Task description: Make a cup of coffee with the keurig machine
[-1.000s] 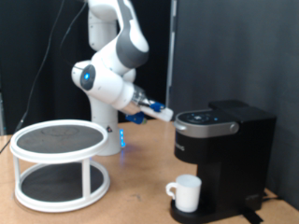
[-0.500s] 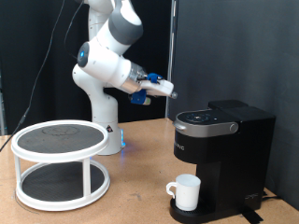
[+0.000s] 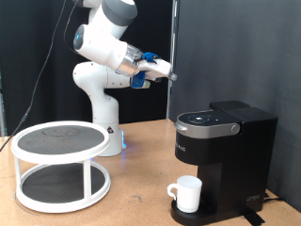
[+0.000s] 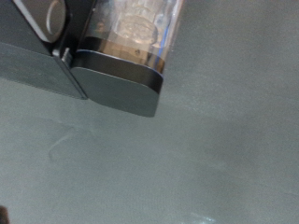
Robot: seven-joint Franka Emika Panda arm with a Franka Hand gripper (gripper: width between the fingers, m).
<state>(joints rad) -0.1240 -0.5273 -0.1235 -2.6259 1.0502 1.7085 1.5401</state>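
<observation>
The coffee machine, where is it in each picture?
Exterior view: the keurig machine stands at the exterior view's right, lid closed, the cup on its base.
Wrist view: only a black corner of it shows, with a clear part.
Shared landmark: the machine's black body.

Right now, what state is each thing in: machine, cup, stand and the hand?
keurig machine: lid down, standing upright at the exterior view's right.
cup: upright on the machine's drip base under the spout, contents not visible.
white two-tier stand: upright, nothing on either tier.
hand: raised in the air above the machine, touching nothing; fingers too small to judge.
</observation>
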